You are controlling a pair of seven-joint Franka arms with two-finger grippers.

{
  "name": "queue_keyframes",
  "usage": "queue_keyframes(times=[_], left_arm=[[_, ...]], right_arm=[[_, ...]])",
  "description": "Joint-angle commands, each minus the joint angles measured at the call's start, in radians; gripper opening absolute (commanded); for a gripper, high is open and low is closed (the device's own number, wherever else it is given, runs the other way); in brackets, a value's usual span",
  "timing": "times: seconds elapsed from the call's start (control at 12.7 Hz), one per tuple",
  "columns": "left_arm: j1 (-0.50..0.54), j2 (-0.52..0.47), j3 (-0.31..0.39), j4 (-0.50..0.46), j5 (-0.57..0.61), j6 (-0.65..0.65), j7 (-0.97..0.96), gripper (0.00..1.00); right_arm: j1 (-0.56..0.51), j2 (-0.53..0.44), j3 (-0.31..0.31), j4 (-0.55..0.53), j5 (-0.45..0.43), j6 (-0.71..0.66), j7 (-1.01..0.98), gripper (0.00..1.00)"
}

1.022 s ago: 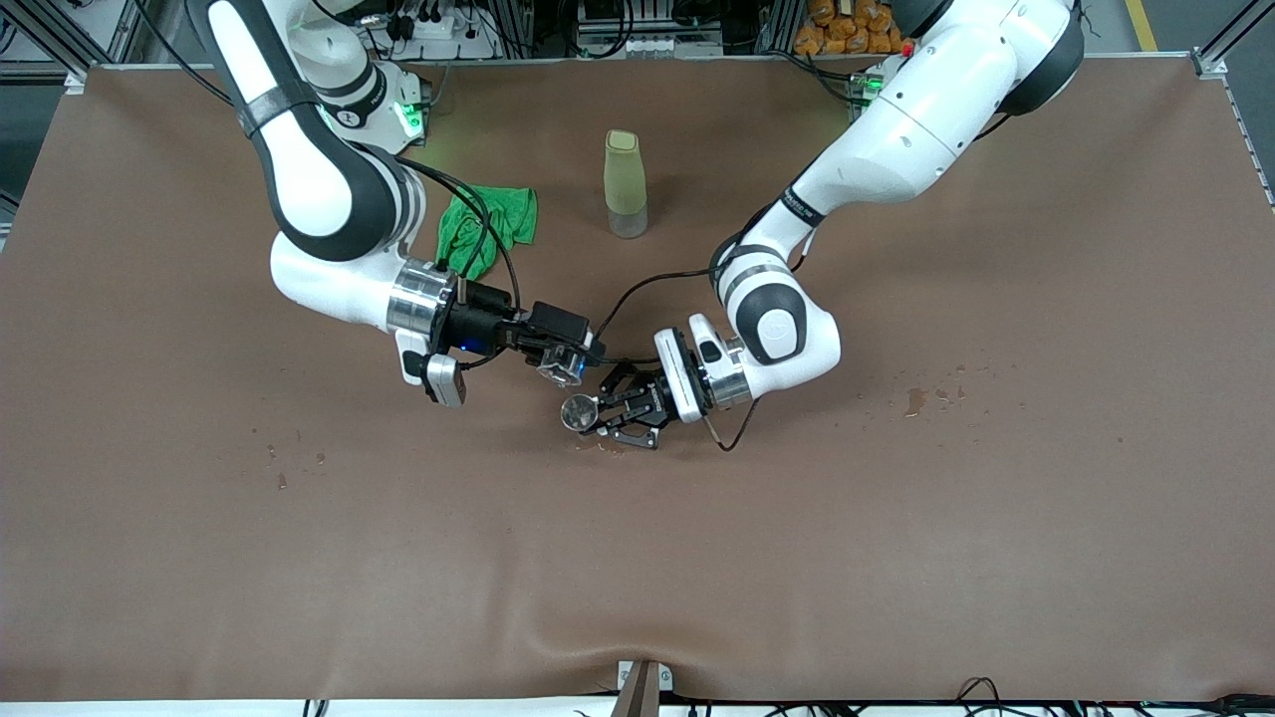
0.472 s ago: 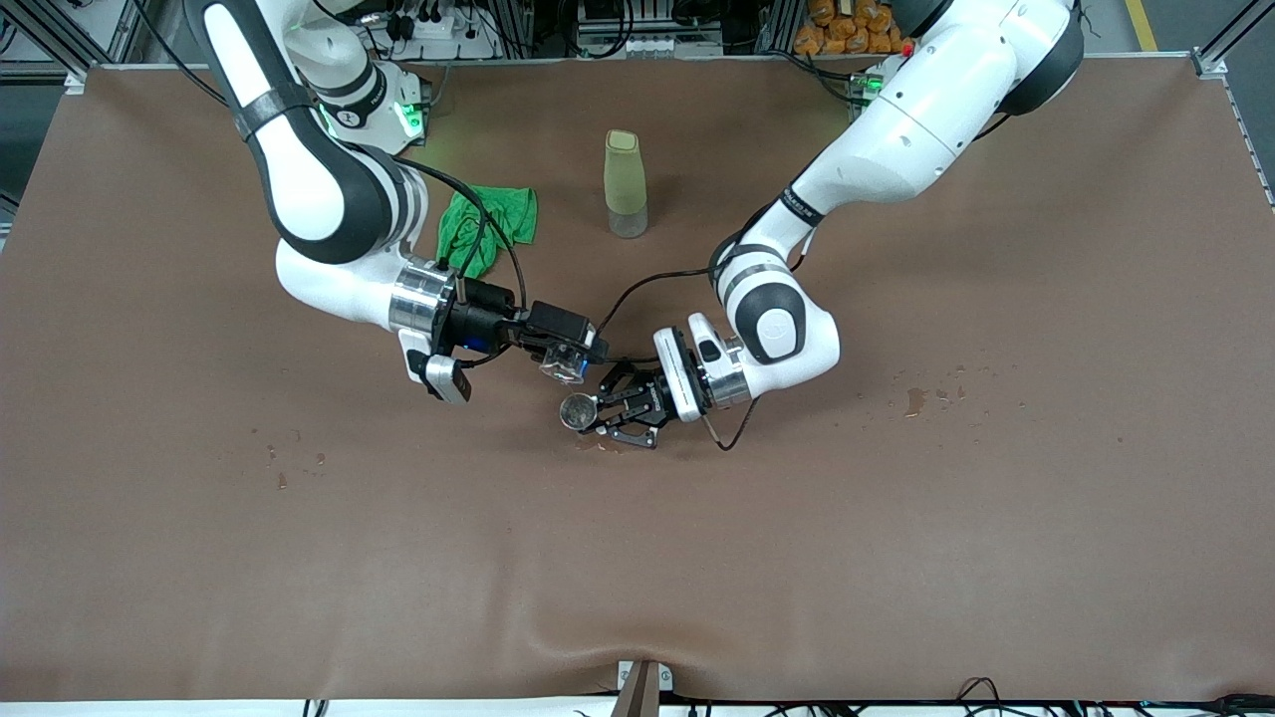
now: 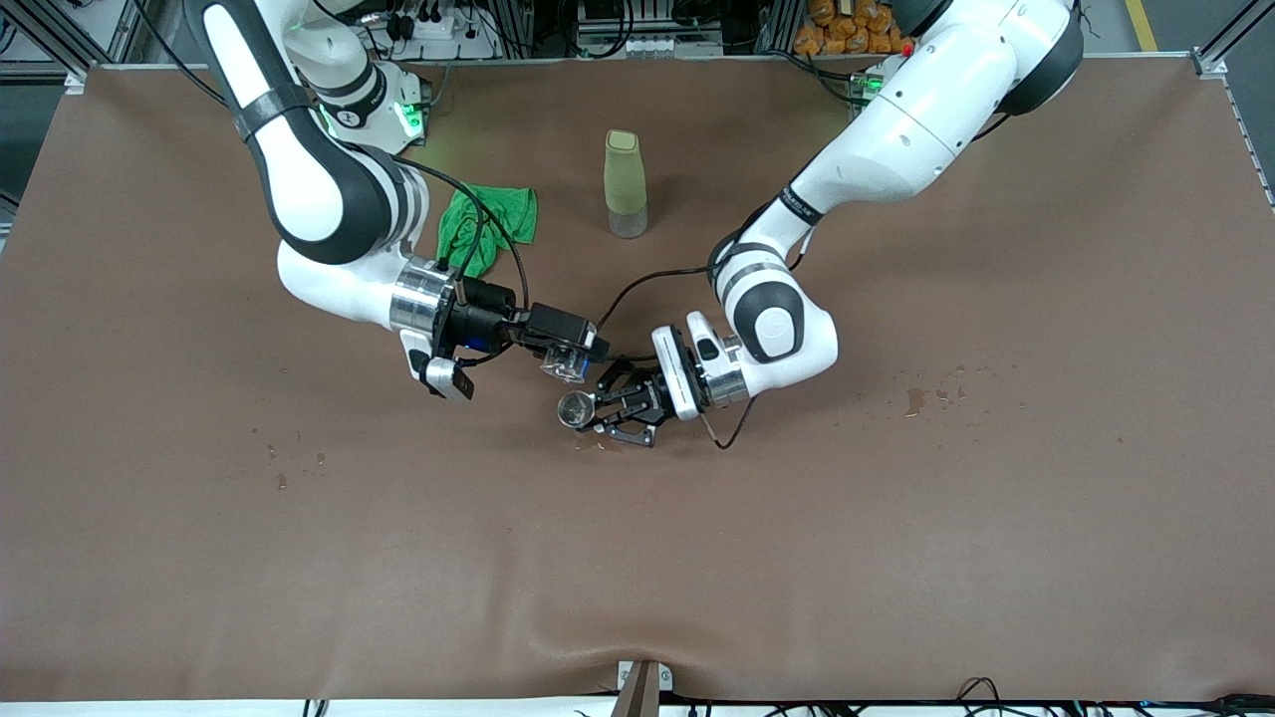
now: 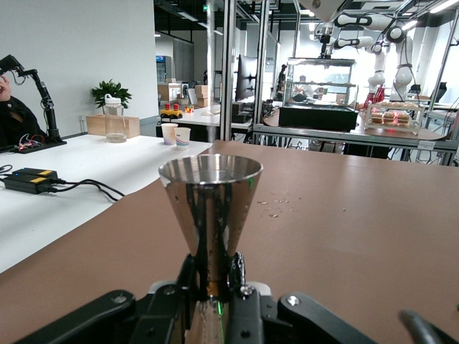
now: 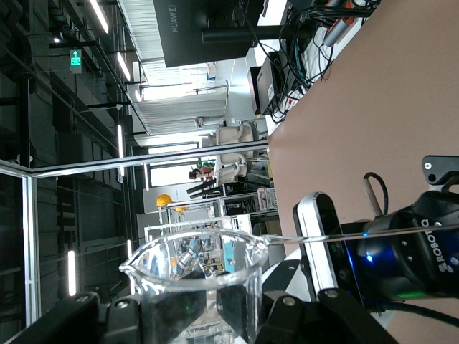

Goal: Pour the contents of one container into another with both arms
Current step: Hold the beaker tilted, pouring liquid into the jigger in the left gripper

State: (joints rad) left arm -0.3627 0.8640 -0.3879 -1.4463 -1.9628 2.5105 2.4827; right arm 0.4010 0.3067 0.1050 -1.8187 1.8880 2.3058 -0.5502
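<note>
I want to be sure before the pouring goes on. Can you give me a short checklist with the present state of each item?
1. Right gripper jaws shut on glass cup: ok.
2. Left gripper jaws shut on silver cup: ok.
3. Silver cup upright, mouth open upward: ok.
4. Glass cup close beside silver cup: ok.
5. Glass cup lip exactly over silver rim: cannot tell.
6. Green bottle and green cloth away from both: ok.

Desk cover: brown mat on the desk (image 3: 896, 558), rippled at the front edge, a few small stains.
White table: beside the desk (image 4: 86, 193), with paper cups (image 4: 176, 134) and a potted plant (image 4: 111, 93).
Frame: aluminium posts (image 4: 228, 72).
Ceiling: strip lights (image 5: 100, 16).
</note>
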Motion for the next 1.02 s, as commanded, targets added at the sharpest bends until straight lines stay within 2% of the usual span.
queue_keyframes(times=[0.0,0.47,0.94], left_arm=[[0.015,-0.036,-0.011,-0.037,-0.033,-0.007,0.028,0.0],[0.028,-0.034,-0.026,-0.036,-0.033,-0.007,0.027,0.0],[0.034,-0.036,-0.028,-0.039,-0.033,-0.007,0.028,0.0]], right_arm=[[-0.001,-0.018,0.002,-0.017,0.046,-0.003,0.016,0.0],[-0.004,-0.021,0.002,-0.019,0.08,-0.002,0.076,0.0],[0.001,-0.021,0.002,-0.021,0.158,-0.002,0.116,0.0]])
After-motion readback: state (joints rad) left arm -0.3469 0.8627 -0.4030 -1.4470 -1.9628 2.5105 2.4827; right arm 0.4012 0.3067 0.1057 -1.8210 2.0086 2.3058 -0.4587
